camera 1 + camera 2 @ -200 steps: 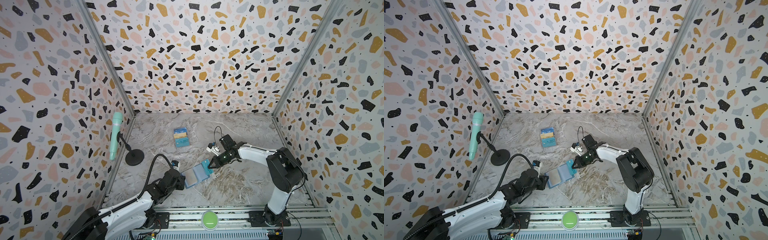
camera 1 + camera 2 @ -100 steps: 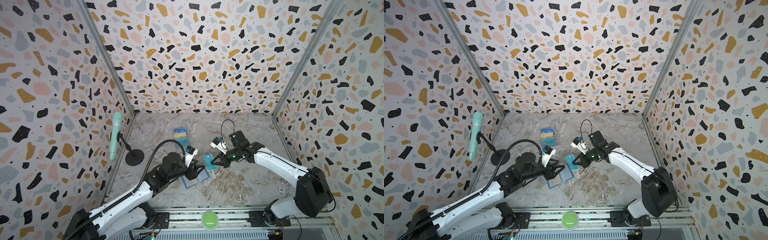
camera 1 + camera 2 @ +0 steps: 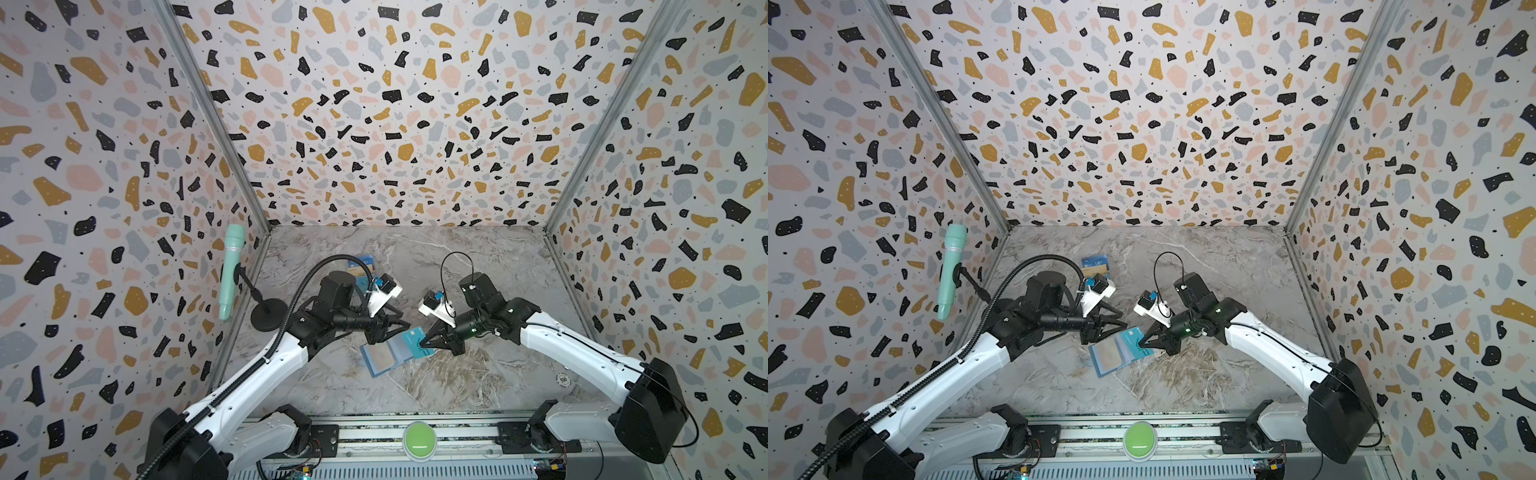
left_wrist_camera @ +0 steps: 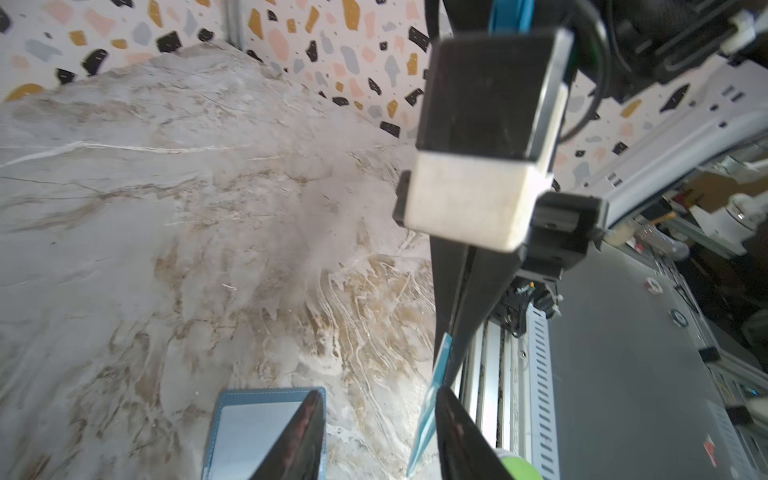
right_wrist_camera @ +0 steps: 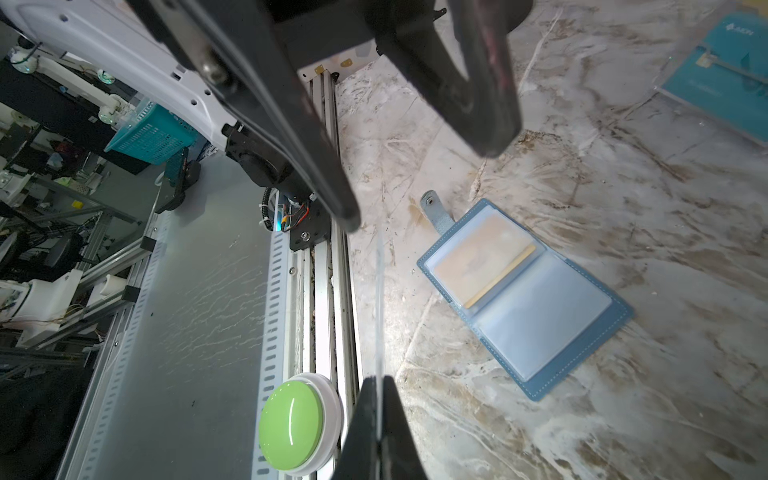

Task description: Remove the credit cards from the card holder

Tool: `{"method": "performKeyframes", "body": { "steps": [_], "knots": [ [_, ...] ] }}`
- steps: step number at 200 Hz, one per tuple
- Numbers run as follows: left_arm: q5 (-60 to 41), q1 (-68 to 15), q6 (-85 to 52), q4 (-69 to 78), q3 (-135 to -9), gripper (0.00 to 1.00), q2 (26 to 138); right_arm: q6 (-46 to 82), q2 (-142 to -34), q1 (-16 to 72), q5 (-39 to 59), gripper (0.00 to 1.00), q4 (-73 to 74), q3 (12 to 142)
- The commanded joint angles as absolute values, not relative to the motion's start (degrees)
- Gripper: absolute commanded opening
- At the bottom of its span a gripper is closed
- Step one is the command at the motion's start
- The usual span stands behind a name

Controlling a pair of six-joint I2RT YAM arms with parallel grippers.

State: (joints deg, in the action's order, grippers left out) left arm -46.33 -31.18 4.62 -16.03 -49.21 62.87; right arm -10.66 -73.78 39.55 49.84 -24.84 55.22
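Right wrist view: right gripper point(image 5: 377, 388) is clamped tight on the teal card point(image 5: 379, 291), seen edge-on; beyond it the card holder point(image 5: 536, 324) lies open and flat on the marble table point(image 5: 623, 187), with a golden-yellow card point(image 5: 482, 259) behind the clear pocket nearest the snap tab point(image 5: 432, 208). Left wrist view: left gripper point(image 4: 379, 392) has its jaws apart with nothing gripped, and one finger point(image 4: 457, 432) sits just beside the teal card's edge; whether they touch, cannot tell. In both top views the two grippers face tip to tip over the holder, mid-table.

card holder point(image 3: 380, 357) on table point(image 3: 457, 395) | credit card point(image 3: 415, 338) above it | rack point(image 3: 1096, 266) behind
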Motion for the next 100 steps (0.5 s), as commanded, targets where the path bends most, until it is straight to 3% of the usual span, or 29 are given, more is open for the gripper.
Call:
{"method": "performKeyframes", "body": {
  "steps": [1, 38, 100],
  "knots": [
    [-55.37, -30.93, 9.59, -19.42, -50.69, 0.43, 63.50, -13.27, -72.15, 39.88, 51.15, 0.00, -24.64, 56.39],
    [-59.36, -30.81, 10.75, -19.86, -50.85, 0.35, 64.07, -15.32, -74.67, 39.99, 51.63, 0.00, -26.05, 58.77],
    [-61.19, -30.76, 10.57, -20.10, -49.75, 0.12, 66.41, -16.04, -76.58, 41.04, 52.43, 0.00, -25.87, 60.13]
  ]
}}
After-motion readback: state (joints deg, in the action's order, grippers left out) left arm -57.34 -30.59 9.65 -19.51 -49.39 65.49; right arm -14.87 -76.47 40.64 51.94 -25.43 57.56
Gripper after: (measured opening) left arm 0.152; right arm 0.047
